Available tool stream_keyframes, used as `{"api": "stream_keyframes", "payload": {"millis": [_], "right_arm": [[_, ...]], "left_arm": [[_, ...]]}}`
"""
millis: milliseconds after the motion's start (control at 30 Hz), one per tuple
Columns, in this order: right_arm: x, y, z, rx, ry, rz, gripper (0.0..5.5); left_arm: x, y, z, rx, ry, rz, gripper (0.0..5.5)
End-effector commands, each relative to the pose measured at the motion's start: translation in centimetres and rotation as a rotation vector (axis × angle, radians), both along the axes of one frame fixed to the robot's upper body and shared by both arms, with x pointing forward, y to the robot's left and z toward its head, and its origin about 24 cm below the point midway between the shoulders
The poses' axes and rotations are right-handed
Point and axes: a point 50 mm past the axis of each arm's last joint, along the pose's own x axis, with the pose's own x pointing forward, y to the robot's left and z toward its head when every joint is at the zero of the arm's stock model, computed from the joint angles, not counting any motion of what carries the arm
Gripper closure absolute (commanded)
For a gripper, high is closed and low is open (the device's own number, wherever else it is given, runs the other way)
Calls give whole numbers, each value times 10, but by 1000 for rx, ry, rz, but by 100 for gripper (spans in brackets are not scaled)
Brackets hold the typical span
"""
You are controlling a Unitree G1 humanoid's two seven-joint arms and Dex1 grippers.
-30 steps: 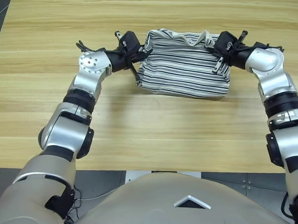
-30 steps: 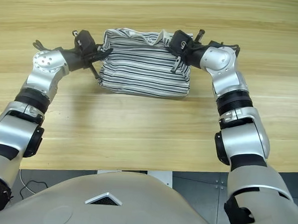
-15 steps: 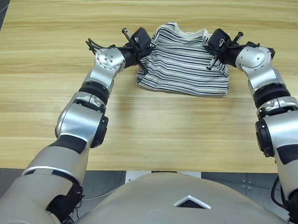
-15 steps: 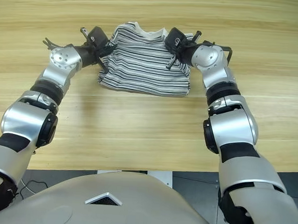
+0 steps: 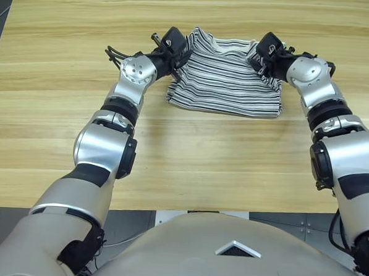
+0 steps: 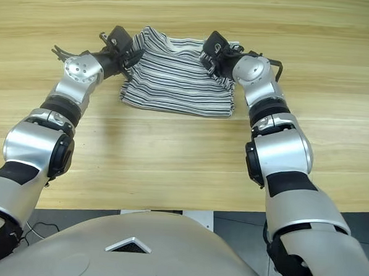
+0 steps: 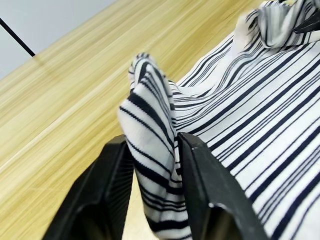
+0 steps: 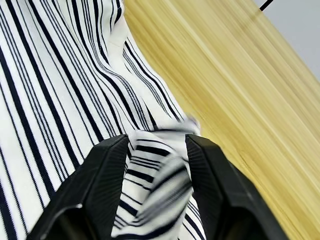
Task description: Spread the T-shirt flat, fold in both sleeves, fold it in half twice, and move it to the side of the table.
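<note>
The table point(image 5: 171, 162) is a wide top of pale wood with long grain lines that run from left to right. Its near edge ends above a dark grey floor point(image 5: 279, 220), and the same dark floor shows past the far left corner. In the wrist views a pale grey background lies beyond the edge of the wood.

The T-shirt point(image 5: 227, 84), white with thin dark stripes, lies folded on the far middle part of the table, with its pale collar point(image 5: 229, 46) on the far side. The left gripper point(image 7: 157, 185) is opening around a bunched fold of the striped cloth at the far left corner (the cloth stands up between the two black fingers). The right gripper point(image 8: 155, 185) is opening around the cloth in the same way at the far right corner. The near edge of the shirt rests flat on the wood.
</note>
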Motion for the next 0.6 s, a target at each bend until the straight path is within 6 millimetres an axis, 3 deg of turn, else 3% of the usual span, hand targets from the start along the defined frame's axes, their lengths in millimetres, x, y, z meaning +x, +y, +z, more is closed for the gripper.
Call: {"api": "stream_keyframes", "payload": {"millis": [33,133,467,600], "right_arm": [[7,2,9,9,-25,-32,270],[11,-1,15,18,-68,-80,246],[24,-19,41,-27,-289,-267,246],[22,0,45,140,-244,-158,246]], "left_arm": [[4,-2,5,1,-3,6,336],[7,1,8,14,-23,49,290],[19,24,18,97,-74,268,290],[20,26,21,81,-75,270,290]]}}
